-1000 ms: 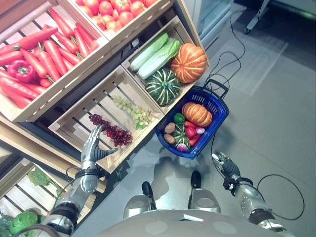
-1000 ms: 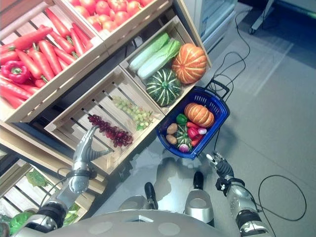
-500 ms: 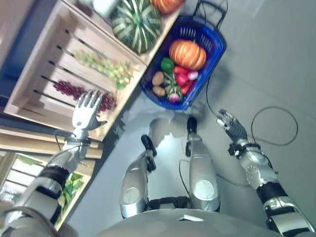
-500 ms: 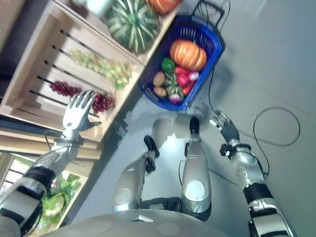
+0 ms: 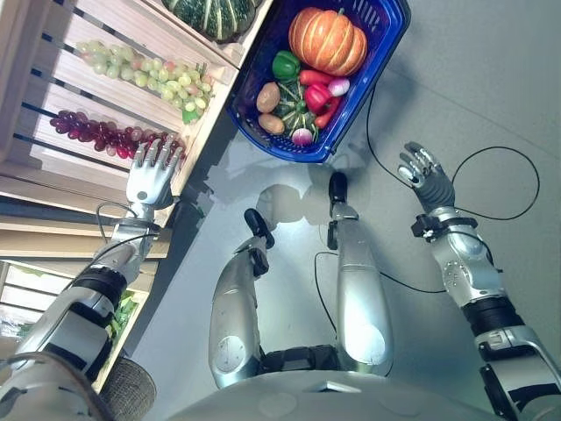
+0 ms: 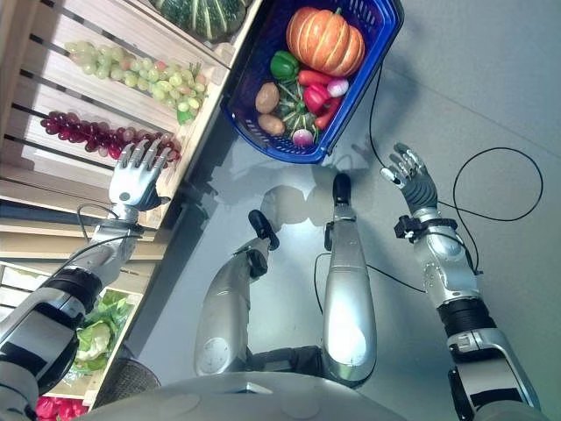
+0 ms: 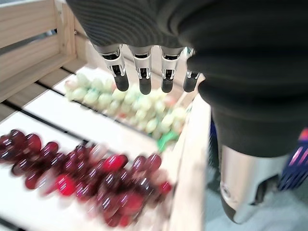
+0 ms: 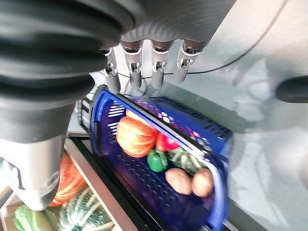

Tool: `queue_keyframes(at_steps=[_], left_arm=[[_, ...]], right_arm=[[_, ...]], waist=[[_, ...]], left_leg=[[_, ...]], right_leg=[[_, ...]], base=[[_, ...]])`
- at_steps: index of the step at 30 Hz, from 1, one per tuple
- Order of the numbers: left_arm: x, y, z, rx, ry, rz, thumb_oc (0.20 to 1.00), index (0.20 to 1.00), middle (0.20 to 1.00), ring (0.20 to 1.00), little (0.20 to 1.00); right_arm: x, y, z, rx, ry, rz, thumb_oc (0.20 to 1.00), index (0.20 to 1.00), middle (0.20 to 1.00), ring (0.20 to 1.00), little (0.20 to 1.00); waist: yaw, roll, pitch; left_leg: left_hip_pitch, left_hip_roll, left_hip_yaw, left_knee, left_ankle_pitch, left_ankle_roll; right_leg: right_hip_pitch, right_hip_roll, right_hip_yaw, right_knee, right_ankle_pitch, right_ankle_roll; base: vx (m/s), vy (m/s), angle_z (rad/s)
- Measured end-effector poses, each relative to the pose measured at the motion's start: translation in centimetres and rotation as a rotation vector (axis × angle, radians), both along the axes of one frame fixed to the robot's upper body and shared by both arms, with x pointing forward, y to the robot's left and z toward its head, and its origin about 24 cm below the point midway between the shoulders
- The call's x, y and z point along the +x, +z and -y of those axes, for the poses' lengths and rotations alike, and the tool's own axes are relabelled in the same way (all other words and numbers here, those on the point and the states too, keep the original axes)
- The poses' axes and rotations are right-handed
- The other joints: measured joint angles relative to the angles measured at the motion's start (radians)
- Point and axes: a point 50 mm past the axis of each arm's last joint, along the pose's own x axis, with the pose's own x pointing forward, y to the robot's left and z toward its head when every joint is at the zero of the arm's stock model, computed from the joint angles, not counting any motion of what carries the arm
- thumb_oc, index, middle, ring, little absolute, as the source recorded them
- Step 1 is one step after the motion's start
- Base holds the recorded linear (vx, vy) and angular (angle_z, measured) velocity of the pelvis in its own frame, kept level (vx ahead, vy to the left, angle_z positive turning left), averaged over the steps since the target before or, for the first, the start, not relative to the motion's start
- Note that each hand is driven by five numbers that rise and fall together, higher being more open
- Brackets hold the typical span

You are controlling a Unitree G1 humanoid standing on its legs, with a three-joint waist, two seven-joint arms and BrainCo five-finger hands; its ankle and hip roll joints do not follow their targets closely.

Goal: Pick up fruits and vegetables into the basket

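Grapes are your target: the red grapes [image 5: 105, 133] lie in the wooden crate [image 5: 53, 83], with the green grapes [image 5: 149, 68] further back in the same crate. Your left robot hand [image 5: 151, 175] hovers just short of the red bunch's near end, fingers straight and spread, holding nothing. Watch that crate's front edge right beside the hand; reach too low and you'll likely jam against the wood instead of the fruit. Grab loosely and the bunch could trail or snag on a slat. To the right, the blue basket [image 5: 386, 53] sits on the floor, already crowded with a pumpkin [image 5: 326, 39], a green pepper [image 5: 285, 64] and a potato [image 5: 267, 95], so a careless drop might roll off the pile. Your right robot hand [image 5: 425, 171] hangs over the floor, open and empty, near the basket.
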Motion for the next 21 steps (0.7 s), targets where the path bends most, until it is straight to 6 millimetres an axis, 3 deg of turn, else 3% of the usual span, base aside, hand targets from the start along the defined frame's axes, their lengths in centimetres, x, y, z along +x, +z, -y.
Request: queue_keyframes(at_steps=[7, 21], left_arm=[[-0.3, 1.5, -2.1, 0.041, 0.167, 0.137, 1.0, 1.0, 1.0, 1.0, 1.0], [0.6, 4.1, -2.5, 0.064, 0.237, 0.267, 1.0, 1.0, 1.0, 1.0, 1.0]], right_arm=[[-0.2, 1.3, -0.1, 0.017, -0.02, 0.055, 1.0, 1.0, 1.0, 1.0, 1.0], [-0.2, 2.3, 0.0, 0.03, -0.035, 0.102, 1.0, 1.0, 1.0, 1.0, 1.0]], waist=[[0.003, 0.0, 0.0], [-0.003, -0.001, 0.0]], left_leg=[[-0.102, 0.006, -0.007, 0.051, -0.013, 0.0], [-0.228, 0.011, -0.018, 0.134, -0.038, 0.01]], right_leg=[[-0.097, 0.001, 0.003, 0.036, -0.004, -0.006], [-0.206, 0.0, 0.012, 0.08, -0.007, -0.009]], base=[[0.0, 0.0, 0.0], [0.0, 0.003, 0.0]])
